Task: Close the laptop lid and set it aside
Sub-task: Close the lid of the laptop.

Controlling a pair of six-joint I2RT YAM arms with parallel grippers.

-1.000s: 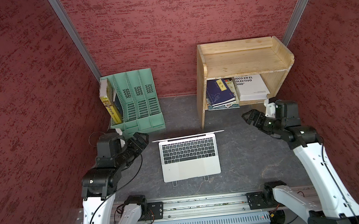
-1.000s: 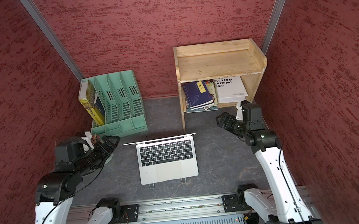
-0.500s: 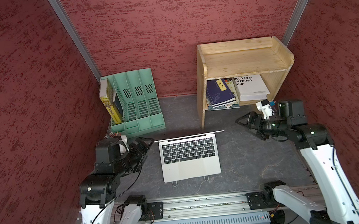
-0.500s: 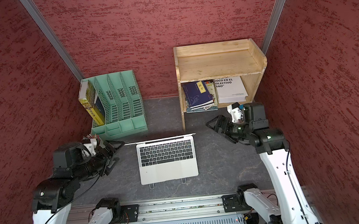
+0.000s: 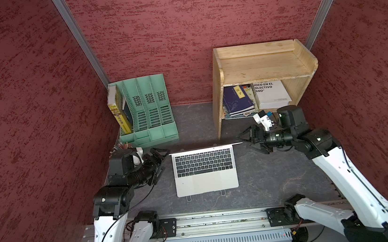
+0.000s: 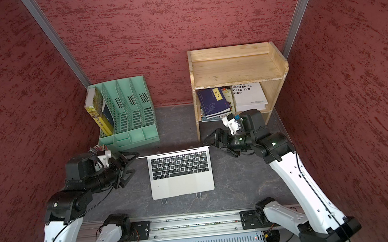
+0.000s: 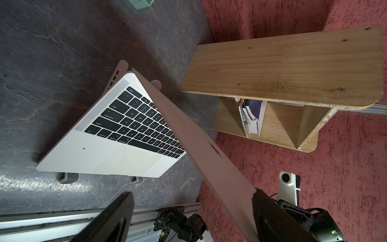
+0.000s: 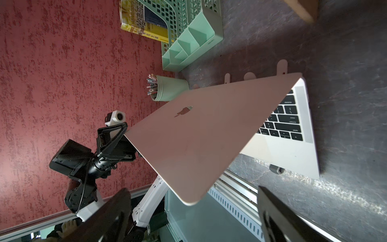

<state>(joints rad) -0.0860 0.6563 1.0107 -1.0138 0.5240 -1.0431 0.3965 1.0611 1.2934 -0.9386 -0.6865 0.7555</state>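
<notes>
Laptop (image 5: 205, 181) sits open in the middle of the table (image 5: 268, 182), toward the near edge, propped on a folding stand whose little feet (image 5: 188, 198) poke out under its near side. The lid (image 5: 205, 147) is up and roughly upright, so in both top views you only see it as a thin edge along the far side of the keyboard. The apple logo shows on its outer face from the right wrist cam (image 8: 184, 111).

Left tool (image 5: 161, 163) is at the left end of the lid with its jaws spread wide. One finger (image 8: 112, 139) sits right at the lid's top corner. It looks like contact, but I can't say for sure.

Right tool (image 5: 247, 143) is at the right end, also wide open. The lid's other top corner sits between its fingers, and nothing is clamped on it.

Other stuff: green file organizer (image 5: 147, 111) far left with a yellow book in it, a green pen cup (image 8: 169, 88) just near of that, and a wooden shelf (image 5: 260, 63) far right with a white book (image 5: 272, 93) and some blue ones inside.
</notes>
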